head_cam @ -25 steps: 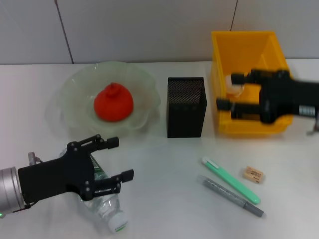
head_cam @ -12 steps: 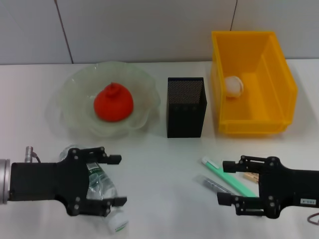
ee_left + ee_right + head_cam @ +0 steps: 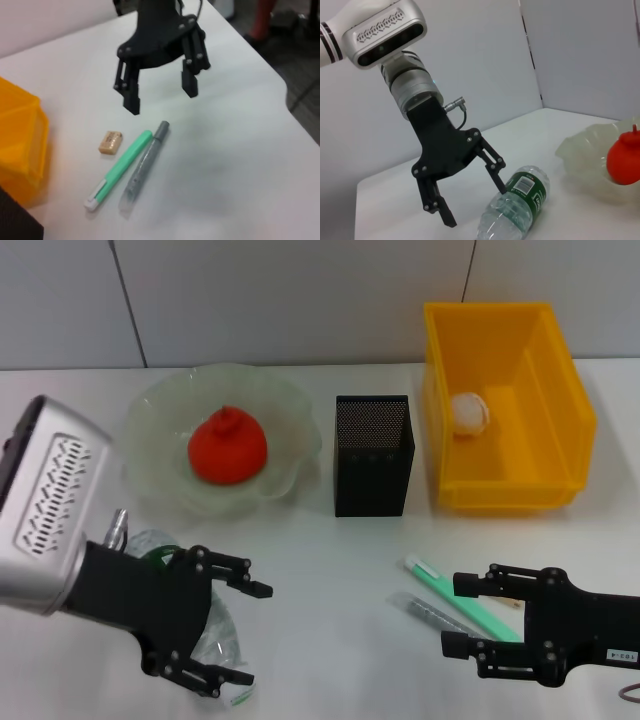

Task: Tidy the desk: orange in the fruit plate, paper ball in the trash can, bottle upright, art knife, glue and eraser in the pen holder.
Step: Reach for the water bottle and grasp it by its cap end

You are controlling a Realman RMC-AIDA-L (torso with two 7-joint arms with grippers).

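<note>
Left tool (image 3: 235,628), lower left of the head frame, is spread wide and hovers above the bottle (image 3: 205,635), which lies flat on the bench (image 3: 320,580); the body is not yet between the fingers, no contact I can confirm. The right wrist view shows it better: bottle (image 3: 517,207) on its side with its long axis running toward the camera, tool (image 3: 472,197) angled down over its far end, fingers across the axis, so closing once lowered around it should catch the body crosswise. Green label (image 3: 527,192) has a barcode and white lettering, too small to read. Right tool (image 3: 470,615), lower right of the head frame, is also spread, holding nothing, just off the near ends of the art knife (image 3: 460,598) and the glue (image 3: 425,610). In the left wrist view the green art knife (image 3: 120,170) and grey glue stick (image 3: 145,165) lie side by side, nearly parallel and close together, with the eraser (image 3: 110,141) beside the knife on its other side; no legible print. The right arm is clearly nearer all three, and the pen holder (image 3: 373,455) stands up-frame at centre. Orange (image 3: 228,445) is in the fruit plate (image 3: 150,420), paper ball (image 3: 470,412) in the yellow trash can (image 3: 560,390). My read: bottle upright next, then the three small items.
</note>
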